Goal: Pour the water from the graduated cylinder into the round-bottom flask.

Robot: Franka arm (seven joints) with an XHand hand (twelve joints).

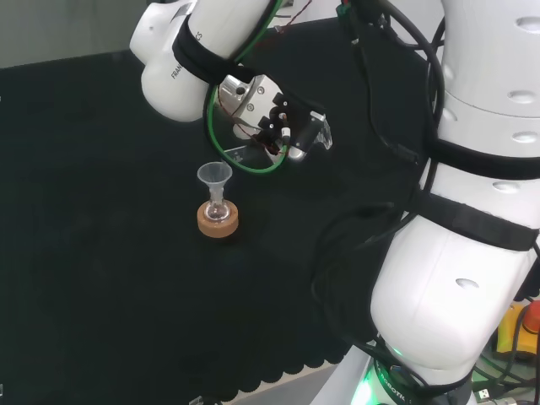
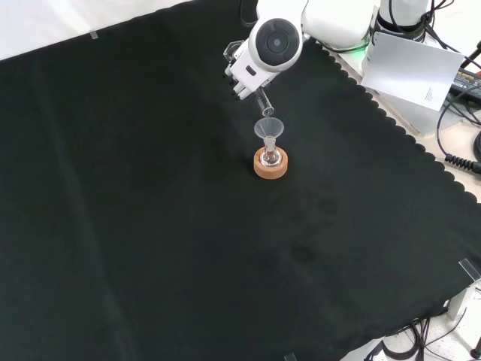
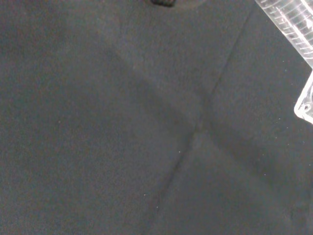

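On the cloth: a black cloth [image 2: 135, 226] covers the bench, with creases that show close up in the wrist view
Flask: a small clear round-bottom flask [image 1: 218, 211] sits upright in a cork ring [image 1: 218, 223] near the middle of the cloth; what it holds cannot be told
Funnel: a clear funnel [image 1: 214, 175] stands in the flask's neck, its wide mouth up
Hand: the hand [image 1: 283, 126] hangs above the cloth, up and to the right of the funnel in the head view; in the front view it sits just under the arm's round grey cap [image 2: 276, 41]
Fingers: curled round a clear cylinder
Cylinder: the graduated cylinder [image 2: 262, 101] is tilted steeply in the hand; in the front view its lower end points down at the funnel's mouth, just above it and not plainly touching; its ribbed clear wall [image 3: 293, 24] shows at the wrist view's corner
Water: cannot be told
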